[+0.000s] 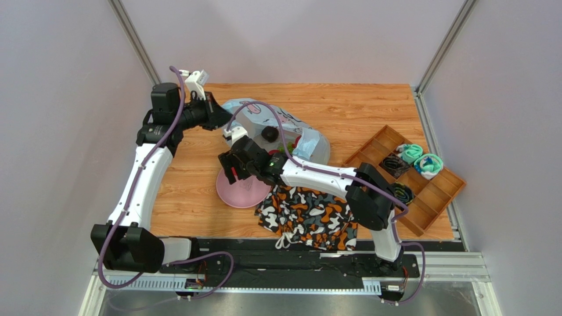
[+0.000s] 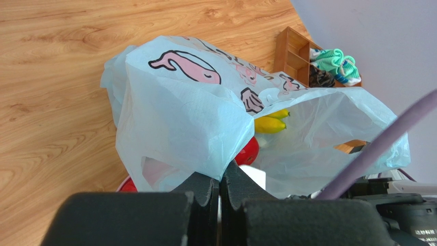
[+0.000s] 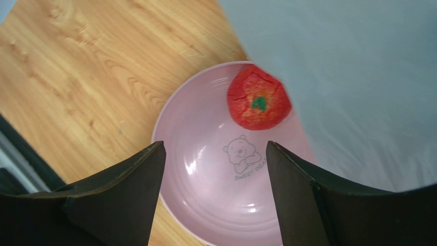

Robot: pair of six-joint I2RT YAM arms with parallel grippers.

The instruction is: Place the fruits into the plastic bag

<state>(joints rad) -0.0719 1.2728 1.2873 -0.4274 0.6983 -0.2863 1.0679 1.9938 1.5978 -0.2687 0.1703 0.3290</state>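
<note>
The light-blue plastic bag (image 1: 300, 135) lies at the table's middle, its mouth held up. My left gripper (image 1: 221, 120) is shut on the bag's edge (image 2: 225, 159). Inside the bag (image 2: 190, 113) I see two yellow bananas (image 2: 269, 123), a red fruit (image 2: 250, 150) and a small dark round fruit (image 1: 269, 133). My right gripper (image 3: 214, 148) is open and empty, hovering over the pink plate (image 3: 205, 200). One red fruit (image 3: 258, 104) lies on the plate's far side, next to the bag's wall (image 3: 354, 77). The grapes are not clearly visible.
An orange-black-white camouflage cloth (image 1: 307, 217) lies to the right of the plate (image 1: 241, 194). A wooden divided tray (image 1: 435, 197) with small rolled items stands at the right and also shows in the left wrist view (image 2: 295, 54). Walls enclose the table's sides.
</note>
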